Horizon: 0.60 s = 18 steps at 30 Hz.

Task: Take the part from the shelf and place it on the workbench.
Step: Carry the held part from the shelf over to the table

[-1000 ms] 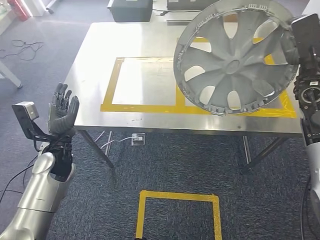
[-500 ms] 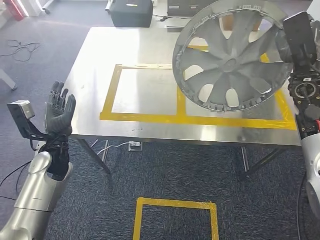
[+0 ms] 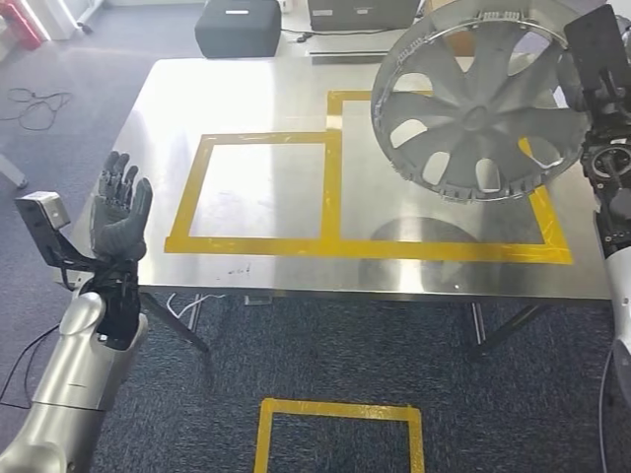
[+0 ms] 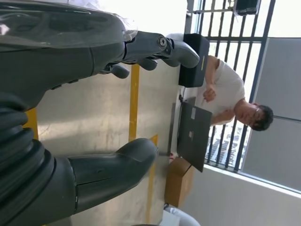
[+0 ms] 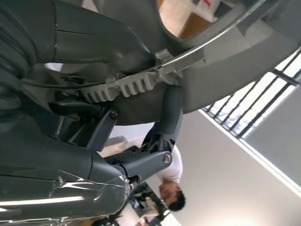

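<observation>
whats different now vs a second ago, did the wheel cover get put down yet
Not yet. The whole picture shifted, so the camera moved: the workbench now shows more of its far edge and the taped rectangles sit further left. The right hand still grips the wheel cover by its rim, tilted above the right taped rectangle. The left hand stays raised, holding nothing, beside the workbench's near left corner.

Grey spoked hubcap [image 3: 476,108] tilted above the steel workbench [image 3: 245,99], gripped at its rim.

Right robot hand [image 3: 577,84] holds wheel cover [image 3: 480,99] tilted above workbench [image 3: 260,89].
</observation>
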Tool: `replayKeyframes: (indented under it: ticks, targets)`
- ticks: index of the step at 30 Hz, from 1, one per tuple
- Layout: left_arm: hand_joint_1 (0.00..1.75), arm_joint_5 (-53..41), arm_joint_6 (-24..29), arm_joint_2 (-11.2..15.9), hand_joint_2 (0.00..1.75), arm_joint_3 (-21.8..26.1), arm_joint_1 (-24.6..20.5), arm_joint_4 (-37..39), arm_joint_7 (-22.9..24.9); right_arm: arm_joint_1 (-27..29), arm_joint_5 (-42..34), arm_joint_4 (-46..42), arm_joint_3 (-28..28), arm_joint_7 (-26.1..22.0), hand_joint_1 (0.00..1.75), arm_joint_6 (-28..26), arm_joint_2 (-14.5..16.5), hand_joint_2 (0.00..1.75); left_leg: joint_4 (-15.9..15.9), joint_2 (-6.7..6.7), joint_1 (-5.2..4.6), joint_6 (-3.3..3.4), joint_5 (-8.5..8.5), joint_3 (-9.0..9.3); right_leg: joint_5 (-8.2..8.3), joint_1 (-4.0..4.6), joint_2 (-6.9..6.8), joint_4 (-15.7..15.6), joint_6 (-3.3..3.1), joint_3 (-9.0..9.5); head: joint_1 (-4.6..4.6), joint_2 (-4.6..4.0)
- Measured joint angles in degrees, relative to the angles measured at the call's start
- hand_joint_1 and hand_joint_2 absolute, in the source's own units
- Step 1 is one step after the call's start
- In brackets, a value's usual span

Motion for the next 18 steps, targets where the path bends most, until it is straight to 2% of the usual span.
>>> replayKeyframes:
  ticks: [1, 2, 3, 4, 5, 6, 7, 8, 9, 11, 13, 14, 16, 17, 18]
  targets:
    - [0.0, 0.0, -0.02, 0.0, 1.75, 0.0, 0.22, 0.17, 0.01, 0.27, 0.09, 0.58, 0.02, 0.21, 1.75, 0.01, 0.04, 1.75, 3.52, 0.02, -0.04, -0.04, -1.2, -1.99, -0.26, 0.19, 0.05, -0.26, -0.26, 0.62, -0.32, -0.01]
    - [0.0, 0.01, -0.03, -0.01, 1.75, 0.0, 0.41, 0.36, 0.01, 0.53, 0.18, 1.15, 0.03, 0.45, 1.75, 0.03, 0.09, 1.75, 5.5, 0.02, -0.18, 0.15, -1.45, -3.48, -0.55, 0.42, 0.13, -0.43, -0.48, 1.21, -0.54, -0.01]
    - [0.0, 0.01, -0.04, -0.02, 1.75, 0.0, 0.49, 0.54, 0.01, 0.67, 0.33, 1.66, 0.07, 0.63, 1.75, 0.07, 0.16, 1.75, 5.4, 0.02, -0.39, 0.62, -0.41, -4.22, -0.86, 0.67, 0.26, -0.53, -0.67, 1.72, -0.78, -0.02]
    - [0.0, 0.01, -0.05, -0.04, 1.75, 0.0, 0.42, 0.66, 0.01, 0.63, 0.49, 2.02, 0.14, 0.74, 1.75, 0.11, 0.24, 1.75, 3.08, 0.0, -0.73, 1.4, 1.91, -4.09, -1.15, 0.97, 0.41, -0.58, -0.8, 2.13, -1.13, -0.02]
    - [0.0, 0.01, -0.06, -0.05, 1.75, 0.0, 0.24, 0.73, 0.01, 0.46, 0.62, 2.29, 0.21, 0.79, 1.75, 0.15, 0.36, 1.75, -0.95, -0.04, -1.27, 2.55, 5.16, -3.29, -1.39, 1.23, 0.55, -0.65, -0.89, 2.46, -1.47, -0.01]
    - [0.0, 0.01, -0.08, -0.04, 1.75, 0.0, 0.03, 0.75, -0.01, 0.23, 0.71, 2.54, 0.28, 0.79, 1.75, 0.17, 0.44, 1.75, -5.23, -0.01, -1.93, 4.07, 8.16, -2.2, -1.62, 1.39, 0.64, -0.8, -0.94, 2.76, -1.63, -0.01]
    - [0.0, 0.0, -0.09, -0.04, 1.75, 0.0, -0.14, 0.77, -0.01, -0.07, 0.72, 2.77, 0.32, 0.8, 1.75, 0.18, 0.51, 1.75, -9.03, 0.02, -2.54, 5.23, 10.1, -1.05, -1.77, 1.43, 0.72, -1.07, -0.91, 3.0, -1.54, 0.0]
    - [0.0, 0.0, -0.13, -0.03, 1.75, 0.0, -0.36, 0.78, -0.03, -0.35, 0.68, 3.0, 0.33, 0.8, 1.75, 0.17, 0.57, 1.75, -11.83, 0.01, -3.13, 6.14, 10.92, 0.04, -1.89, 1.33, 0.77, -1.35, -0.76, 3.15, -1.49, -0.01]
    - [0.0, 0.0, -0.15, -0.03, 1.75, 0.0, -0.58, 0.79, -0.04, -0.6, 0.63, 3.23, 0.33, 0.81, 1.75, 0.17, 0.61, 1.75, -13.48, 0.08, -3.45, 6.64, 10.71, 0.92, -1.89, 1.23, 0.78, -1.45, -0.52, 3.32, -1.47, 0.0]
    - [0.0, 0.01, -0.19, -0.04, 1.75, 0.0, -1.02, 0.8, -0.07, -0.97, 0.54, 3.46, 0.34, 0.85, 1.75, 0.15, 0.69, 1.75, -15.55, 0.23, -3.41, 6.68, 9.95, 2.71, -2.21, 1.19, 0.72, -1.62, 0.02, 3.68, -1.86, -0.01]
    - [0.0, 0.0, -0.24, -0.1, 1.75, 0.0, -1.22, 0.84, -0.09, -1.2, 0.6, 3.63, 0.46, 0.83, 1.75, 0.17, 0.84, 1.75, -16.78, 0.38, -2.81, 6.6, 9.79, 4.44, -3.99, 1.34, 0.4, 0.29, 0.46, 3.42, -1.94, -0.01]
    - [0.0, 0.0, -0.3, -0.15, 1.75, 0.0, -1.18, 0.9, -0.1, -1.25, 0.67, 3.82, 0.54, 0.88, 1.75, 0.18, 0.9, 1.75, -17.16, 0.32, -2.46, 6.43, 9.66, 5.22, -5.66, 1.35, 0.24, 3.32, 0.65, 2.28, -1.8, -0.01]
    - [0.0, 0.01, -0.44, -0.26, 1.75, 0.0, -0.9, 1.1, -0.11, -1.18, 0.87, 4.37, 0.67, 1.14, 1.75, 0.22, 0.96, 1.75, -17.28, 0.13, -2.07, 6.05, 9.07, 6.17, -8.88, 1.29, 0.15, 11.6, 1.02, -1.23, -1.2, 0.0]
    - [0.0, 0.02, -0.49, -0.31, 1.75, 0.0, -0.73, 1.24, -0.12, -1.12, 1.0, 4.65, 0.7, 1.31, 1.75, 0.26, 0.96, 1.75, -17.22, 0.02, -1.85, 5.74, 8.72, 6.52, -9.45, 1.11, 0.13, 14.62, 1.34, -3.05, -0.85, 0.0]
    - [0.0, 0.02, -0.52, -0.35, 1.75, 0.0, -0.64, 1.36, -0.13, -1.14, 1.18, 4.85, 0.72, 1.46, 1.75, 0.31, 0.96, 1.75, -17.08, -0.1, -1.64, 5.43, 8.36, 6.81, -8.69, 0.86, 0.11, 15.41, 1.77, -4.13, -0.57, 0.0]
